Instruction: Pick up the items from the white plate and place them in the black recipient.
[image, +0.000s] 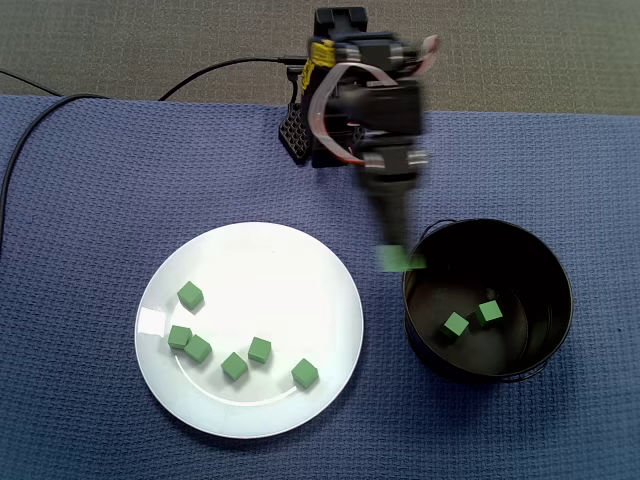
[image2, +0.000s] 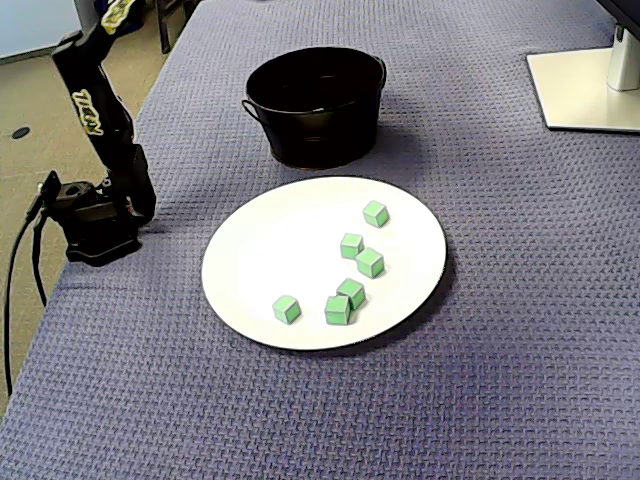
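green cubes (image: 234, 366), six in all, lie on the white plate (image: 250, 250), most in its lower half in a fixed view. two further cubes (image: 456, 324) rest inside the black bucket (image: 545, 270), just right of the plate without touching it. the arm (image: 365, 100) reaches down to the bucket's left rim, blurred, its jaws clamped on a carried cube (image: 402, 261). a blue cloth (image: 80, 200) covers the worktop

One fixed view looks straight down on the counter (image: 90, 200) for me, with the arm base (image: 300, 135) at its top edge. My other fixed view stands lower and off to one side, looking slantwise across, base at left. Both share the white plate (image: 260, 270) and black recipient (image: 540, 270).
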